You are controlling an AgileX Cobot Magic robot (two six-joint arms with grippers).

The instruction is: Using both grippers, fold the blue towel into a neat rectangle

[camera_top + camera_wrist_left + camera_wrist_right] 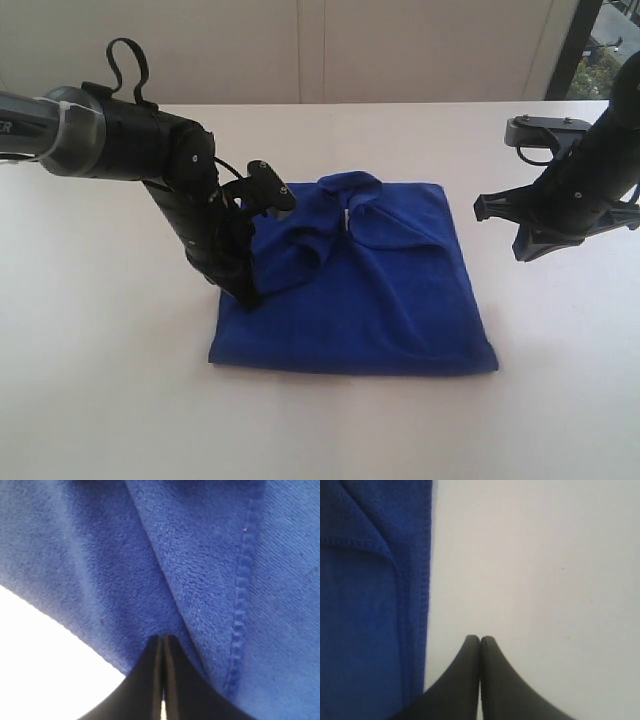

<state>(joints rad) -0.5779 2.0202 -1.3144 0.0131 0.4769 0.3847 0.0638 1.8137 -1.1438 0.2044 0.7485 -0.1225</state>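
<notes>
Grasping the blue towel (380, 290) at its bunched nine o'clock edge with the left gripper's (163, 637) fingers (149, 672). Holding the right gripper's (480, 639) fingers (464, 677) clenched together above the counter (100, 350), at the towel's three o'clock.

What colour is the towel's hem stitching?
Royal blue, matching the blue towel; the hem stitching shows best in the left wrist view.

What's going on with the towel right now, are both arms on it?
Only one is. The left gripper is down at the left edge of the blue towel, fingers shut, and creases running to its tips suggest it is pinching the cloth. The towel lies mostly flat on the white table, but its far-left part is rumpled and bunched. The right gripper is shut and empty, over bare table beside the towel's right edge.
</notes>
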